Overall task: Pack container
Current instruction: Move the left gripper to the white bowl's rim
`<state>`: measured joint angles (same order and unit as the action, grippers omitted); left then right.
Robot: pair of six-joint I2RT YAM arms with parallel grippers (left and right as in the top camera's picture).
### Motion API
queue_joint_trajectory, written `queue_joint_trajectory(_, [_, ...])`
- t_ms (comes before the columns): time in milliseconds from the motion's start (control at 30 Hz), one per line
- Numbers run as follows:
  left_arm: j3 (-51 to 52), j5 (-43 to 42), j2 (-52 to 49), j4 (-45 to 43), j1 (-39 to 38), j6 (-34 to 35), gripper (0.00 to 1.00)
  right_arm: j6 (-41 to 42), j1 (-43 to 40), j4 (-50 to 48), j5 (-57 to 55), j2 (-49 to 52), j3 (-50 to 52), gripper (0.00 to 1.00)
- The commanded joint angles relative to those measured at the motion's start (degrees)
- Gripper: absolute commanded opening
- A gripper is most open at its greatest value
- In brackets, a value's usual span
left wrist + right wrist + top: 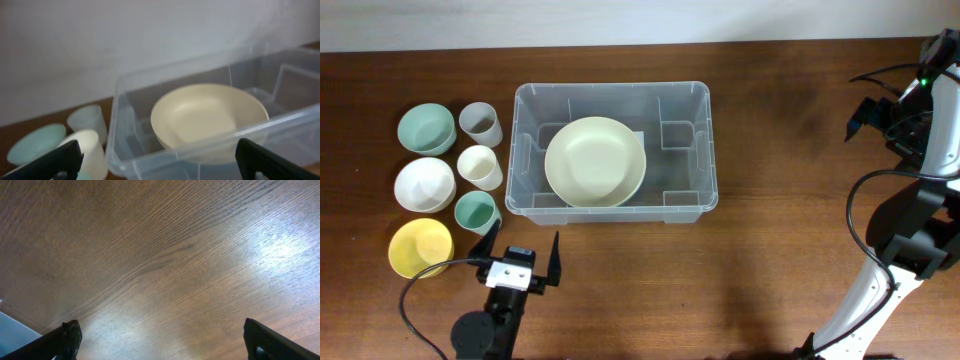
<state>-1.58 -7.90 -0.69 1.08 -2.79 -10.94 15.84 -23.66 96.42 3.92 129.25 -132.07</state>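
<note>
Hovering wide-spread and empty with the left gripper (528,248), just short of the near wall of the container (703,150). Likewise spread, pinching nothing, with the right gripper (160,340) over the tabletop (160,255), well off to the right. Sits mid-table, clear bin, shallow cream bowl (595,161) lying inside. Looks light, stiff yet flexing at the walls, slick. Best pinched at the rim, not the smooth sides. Waiting just left of it: cups (480,166) and small bowls (424,184).
</note>
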Motion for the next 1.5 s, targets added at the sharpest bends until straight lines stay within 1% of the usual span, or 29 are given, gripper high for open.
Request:
queue_joint_trajectory(0, [0.26, 1.73, 0.35, -4.55, 0.24, -0.28, 1.0, -0.37, -0.37, -0.04, -0.09, -2.36, 0.28, 0.99])
queue_joint_trajectory(100, [-1.68, 7.56, -0.5, -8.48, 1.22, -0.31, 1.0, -0.37, -0.37, -0.04, -0.09, -2.36, 0.28, 0.99])
queue_joint_trajectory(200, [-7.1, 12.04, -3.67, -7.63, 3.04, -0.48, 1.0, -0.37, -0.37, -0.04, -0.09, -2.36, 0.28, 0.99])
queue_joint_trajectory(300, [-15.34, 12.5, -11.37, -7.52, 6.08, -4.22, 1.0, -0.37, -0.37, -0.04, -0.11, -2.36, 0.28, 0.99])
queue_joint_trajectory(400, [-27.63, 13.35, -23.28, -5.11, 10.05, -4.13, 1.0, -0.37, -0.37, -0.04, -0.09, -2.36, 0.28, 0.99])
queue_joint_trajectory(467, [-38.36, 13.31, -32.7, 0.83, 12.35, -4.11, 1.0, -0.37, -0.37, -0.04, -0.11, -2.36, 0.28, 0.99])
queue_joint_trajectory(500, [-46.97, 13.11, -39.82, 7.15, 13.53, -4.11, 1.0, -0.37, -0.37, -0.04, -0.11, -2.36, 0.28, 0.99])
queue_joint_trajectory(567, [-59.01, 8.35, -49.72, 17.31, 14.25, -4.13, 1.0, -0.37, -0.37, -0.04, -0.09, -2.36, 0.28, 0.99])
queue_joint_trajectory(633, [-67.71, 6.78, -57.33, 25.97, 14.25, -4.15, 1.0, -0.37, -0.37, -0.04, -0.09, -2.36, 0.28, 0.99])
queue_joint_trajectory(700, [-74.49, 8.11, -64.13, 29.9, 14.27, -3.32, 1.0, -0.39, -0.37, -0.04, -0.11, -2.36, 0.28, 0.99])
queue_joint_trajectory(767, [-81.13, 10.84, -70.31, 33.27, 14.36, 1.44, 1.0, -0.37, -0.37, -0.07, -0.09, -2.36, 0.28, 0.99])
queue_joint_trajectory(867, [-92.98, 15.45, -79.01, 42.8, 15.45, 6.93, 1.0, -0.37, -0.37, -0.11, -0.09, -2.36, 0.28, 0.99])
queue_joint_trajectory(900, [-97.66, 16.11, -82.36, 46.64, 16.39, 8.57, 1.0, -0.37, -0.37, -0.2, -0.09, -2.36, 0.28, 0.99])
queue_joint_trajectory(967, [-103.49, 16.02, -86.95, 51.06, 18.03, 10.8, 1.0, -0.37, -0.37, -0.2, -0.09, -2.36, 0.28, 0.99])
queue_joint_trajectory(1033, [-105.68, 13.05, -90.03, 52.22, 19.21, 11.58, 1.0, -0.37, -0.37, -0.2, -0.11, -2.36, 0.28, 0.99])
queue_joint_trajectory(1100, [-105.5, 8.15, -91.89, 53.24, 19.63, 11.58, 1.0, -0.37, -0.37, -0.2, -0.11, -2.36, 0.28, 0.99])
queue_joint_trajectory(1133, [-105.37, 7.17, -92.83, 54.36, 19.63, 11.56, 1.0, -0.37, -0.37, -0.2, -0.11, -2.36, 0.28, 0.99])
queue_joint_trajectory(1233, [-105.33, 8.98, -96.1, 55.87, 19.8, 12.09, 1.0, -0.37, -0.37, -0.2, -0.11, -2.36, 0.28, 0.99])
queue_joint_trajectory(1333, [-105.33, 13.64, -99.73, 56.28, 21.57, 18.95, 1.0, -0.37, -0.37, -0.2, -0.09, -2.36, 0.28, 0.99])
queue_joint_trajectory(1400, [-105.33, 13.4, -102.22, 56.98, 23.47, 21.38, 1.0, -0.37, -0.37, -0.2, -0.09, -2.36, 0.28, 0.99])
queue_joint_trajectory(1467, [-105.33, 12.22, -104.8, 57.75, 25.83, 22.05, 1.0, -0.37, -0.37, -0.2, -0.09, -2.36, 0.28, 0.99])
